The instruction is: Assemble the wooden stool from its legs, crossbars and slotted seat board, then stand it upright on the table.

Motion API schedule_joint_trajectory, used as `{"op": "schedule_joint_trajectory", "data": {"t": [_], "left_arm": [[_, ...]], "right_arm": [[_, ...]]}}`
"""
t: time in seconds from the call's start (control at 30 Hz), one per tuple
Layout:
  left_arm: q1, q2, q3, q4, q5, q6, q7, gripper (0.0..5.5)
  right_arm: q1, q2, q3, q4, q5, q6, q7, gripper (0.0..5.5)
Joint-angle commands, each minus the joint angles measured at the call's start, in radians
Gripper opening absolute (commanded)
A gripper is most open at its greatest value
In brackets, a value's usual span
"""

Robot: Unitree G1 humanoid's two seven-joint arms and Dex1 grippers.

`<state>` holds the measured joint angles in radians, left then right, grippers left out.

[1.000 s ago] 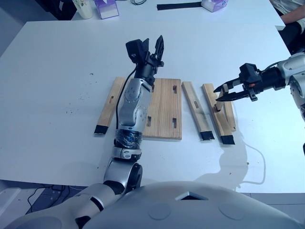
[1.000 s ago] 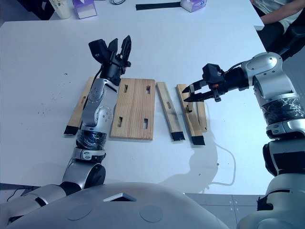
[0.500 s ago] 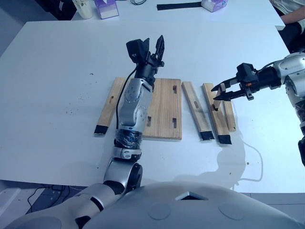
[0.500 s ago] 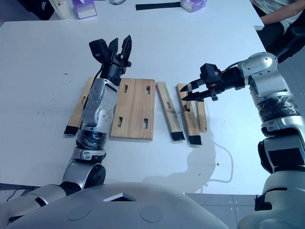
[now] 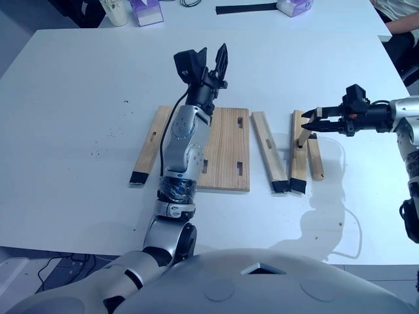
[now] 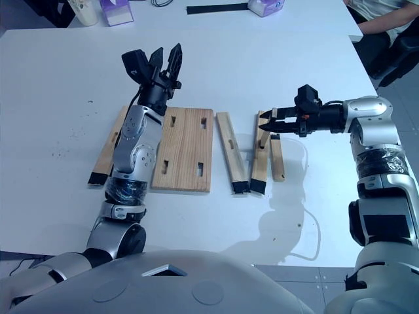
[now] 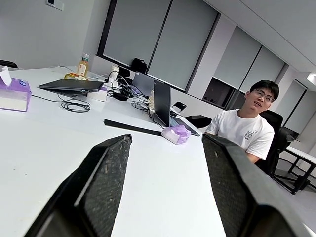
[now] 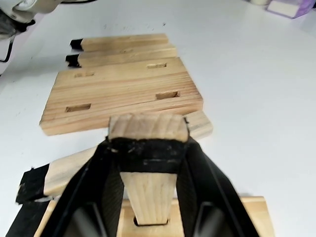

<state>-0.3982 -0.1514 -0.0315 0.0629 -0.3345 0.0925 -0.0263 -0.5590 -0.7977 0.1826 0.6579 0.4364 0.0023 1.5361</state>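
Note:
The slotted seat board [image 5: 226, 149] lies flat mid-table. One leg [image 5: 149, 142] lies to its left, another leg [image 5: 268, 152] to its right. My right gripper [image 5: 308, 122] is shut on the top of a short crossbar [image 8: 147, 190]. The crossbar's lower end sits in the slot of a third leg [image 5: 297, 157], which is tilted with its far end lifted. A thin crossbar [image 5: 315, 158] lies just right of that leg. My left gripper [image 5: 213, 62] is held up above the board's far edge, open, with nothing between its fingers [image 7: 106, 180]. In the right wrist view two legs [image 8: 123, 47] lie beyond the board.
A cup [image 5: 116, 10], a purple tissue box [image 5: 145, 11], a black strip [image 5: 245, 8] and another tissue box [image 5: 293, 6] line the table's far edge. White table [image 5: 78, 98] stretches bare to the left and in front of the parts.
My right gripper has pulled back to the right with the crossbar. The slotted leg has swung with it from a slant to nearly straight, its far end raised. The left arm has kept still.

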Motion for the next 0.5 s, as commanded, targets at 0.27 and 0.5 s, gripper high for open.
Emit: {"op": "schedule_joint_trajectory", "data": {"t": [0.27, 0.5], "left_arm": [[0.044, -0.048, -0.008, -0.016, 0.015, -0.027, 0.032, 2.65], [0.049, -0.046, -0.004, -0.023, 0.014, -0.026, 0.037, 2.65]], "right_arm": [[0.190, 0.012, -0.005, -0.082, -0.102, 0.008, -0.060, 1.31], [0.172, 0.030, -0.032, -0.054, -0.089, 0.036, -0.075, 1.31]]}}
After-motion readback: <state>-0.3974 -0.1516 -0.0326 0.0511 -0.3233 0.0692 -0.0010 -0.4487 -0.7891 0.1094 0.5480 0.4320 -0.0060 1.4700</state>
